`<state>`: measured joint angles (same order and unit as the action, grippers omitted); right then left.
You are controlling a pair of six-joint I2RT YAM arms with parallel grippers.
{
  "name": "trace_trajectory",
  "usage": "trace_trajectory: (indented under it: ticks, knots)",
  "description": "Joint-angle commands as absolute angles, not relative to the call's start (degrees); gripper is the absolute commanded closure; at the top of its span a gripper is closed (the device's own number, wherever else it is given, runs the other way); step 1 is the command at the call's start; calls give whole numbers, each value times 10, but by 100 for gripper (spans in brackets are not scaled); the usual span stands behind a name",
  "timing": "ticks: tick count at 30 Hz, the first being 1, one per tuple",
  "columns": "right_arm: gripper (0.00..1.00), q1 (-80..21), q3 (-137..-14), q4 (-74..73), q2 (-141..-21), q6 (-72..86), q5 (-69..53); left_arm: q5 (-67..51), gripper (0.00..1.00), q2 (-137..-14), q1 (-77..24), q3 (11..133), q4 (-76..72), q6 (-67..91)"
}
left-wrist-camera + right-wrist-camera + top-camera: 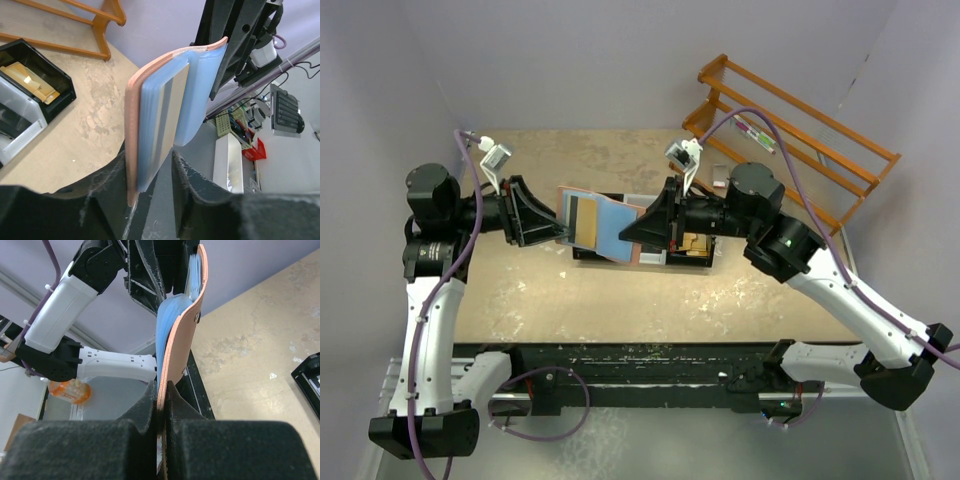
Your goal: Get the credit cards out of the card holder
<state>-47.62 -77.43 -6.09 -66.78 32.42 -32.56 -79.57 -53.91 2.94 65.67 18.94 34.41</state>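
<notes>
Right up against the left wrist lens sat the left gripper (147, 170), its two black fingers standing either side of the lower edge of the card holder (132, 115). The leather back lay against one finger, and a sliver of daylight showed beside the other, so I could not tell whether that hand had any real pinch yet. Opposite, the right gripper (161, 390) was clamped hard on the far edge, leather squeezed flat between the jaws. The wallet hung open in mid-air between the two arms, blue lining towards the top camera. A pale credit card (172, 105) sat in the lining, well up into the pocket on the left gripper's side. Here was my worry: those left fingers straddled leather, lining and card together, so a squeeze there might have grabbed the whole leaf, and a pull would then have dragged the wallet instead of sliding the card out. The right hand held a deep bite of the wallet, so a tug could hardly have twisted or stripped it free. The flap was already bowing. Anything that slipped would have dropped towards the black tray (55, 75) or the table (570, 290) below.
</notes>
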Motion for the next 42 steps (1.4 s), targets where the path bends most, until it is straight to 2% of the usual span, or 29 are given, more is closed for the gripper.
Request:
trace_trajectory:
  ticks: [1,6,14,20,22,26,30,33,36,42]
  knots:
    - [100,-477,-780,-19,-667,324,-334,-820,55,-530,29,654,156,364]
    - [100,-477,-783,-18,-670,322,-343,-825,56,-533,28,654,155,367]
    - [100,-477,-778,0,-683,320,-371,-839,70,-528,28,634,87,429]
    - [100,-477,-772,0,-690,332,-390,-823,93,-528,28,635,92,427]
    - [89,-476,-768,-3,-688,328,-375,-812,97,-533,28,641,109,417]
    - [47,-462,-777,-70,-689,304,-309,-775,100,-539,28,671,199,345]
    - [19,-401,-788,-152,-677,304,-210,-739,100,-552,28,698,285,275]
    - [16,-387,-798,-197,-653,306,-109,-704,100,-561,28,707,331,236]
    - [14,-387,-794,-163,-613,311,-70,-631,100,-569,28,719,379,188]
    - [11,-438,-797,-107,-625,328,-92,-455,100,-584,28,741,453,89]
